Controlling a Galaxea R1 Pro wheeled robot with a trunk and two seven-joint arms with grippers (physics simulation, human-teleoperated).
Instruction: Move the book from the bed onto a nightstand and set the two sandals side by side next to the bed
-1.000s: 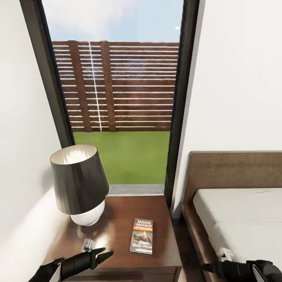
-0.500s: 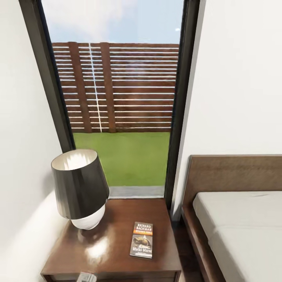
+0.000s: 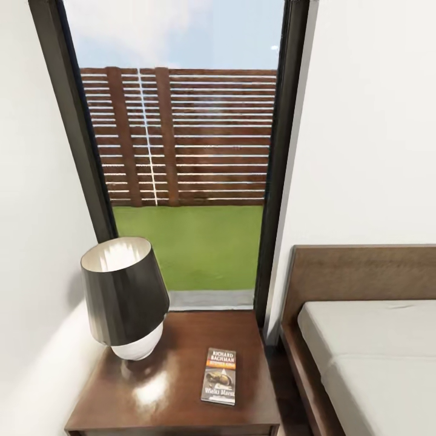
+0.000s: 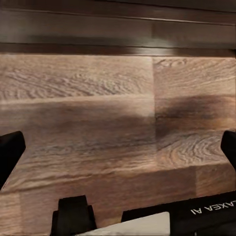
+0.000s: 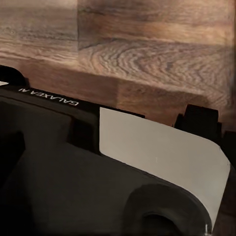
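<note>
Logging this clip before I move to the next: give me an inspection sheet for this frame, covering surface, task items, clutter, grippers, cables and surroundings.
Surface: glossy nightstand top.
Job's things: book lies flat, face up, on the nightstand, apart from the lamp; bed mattress bare; sandals nothing seen.
Clutter: nothing seen beyond the lamp.
Grippers: left gripper open over wood floor; right cannot tell.
Cables: nothing seen.
Surroundings: tall window onto lawn and slatted fence, white walls.

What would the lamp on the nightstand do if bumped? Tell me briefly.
The lamp probably tips easily: its wide dark shade sits over a smaller rounded white base. The glossy nightstand likely lets it slide. It stands near the left edge, so a fall seems possible.
</note>
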